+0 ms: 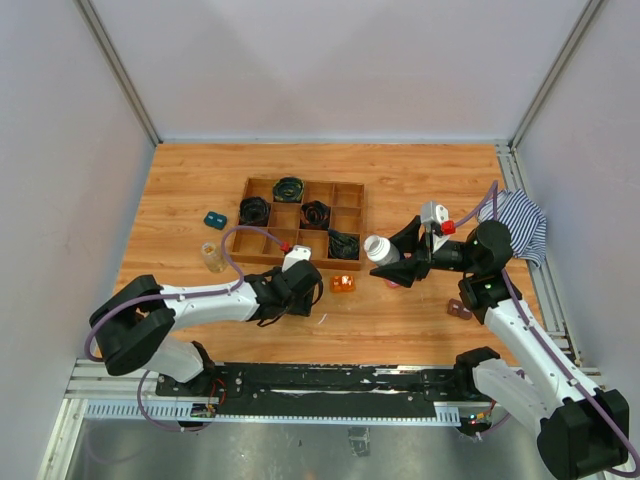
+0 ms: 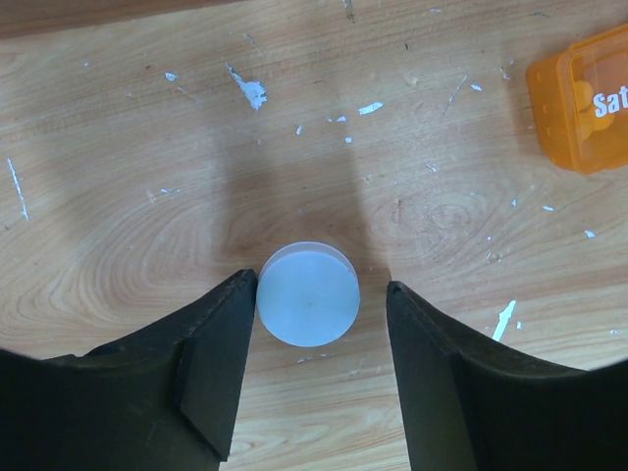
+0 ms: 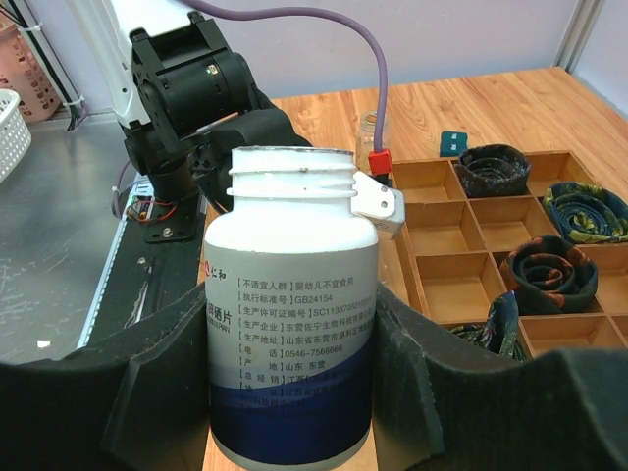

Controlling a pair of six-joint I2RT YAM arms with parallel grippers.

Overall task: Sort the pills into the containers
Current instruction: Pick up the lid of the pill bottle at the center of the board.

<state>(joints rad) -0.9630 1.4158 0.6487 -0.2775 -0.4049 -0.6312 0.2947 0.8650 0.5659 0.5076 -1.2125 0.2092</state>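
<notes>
The right gripper [image 3: 292, 412] pinched an uncapped white, blue-banded plastic pill bottle [image 3: 291, 294] aloft; the left gripper [image 2: 314, 343] held its jaws spread around a round white cap [image 2: 307, 306] on the wooden table [image 2: 118, 147], likely needing a centred squeeze next.

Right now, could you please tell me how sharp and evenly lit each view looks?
Top external: even light, no glare. Left wrist: white cap crisp, two soft shadows stretching above it. Right wrist: white bottle well lit, label text legible.

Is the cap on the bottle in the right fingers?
No, the bottle shows a bare threaded neck, with no cap on it.
</notes>
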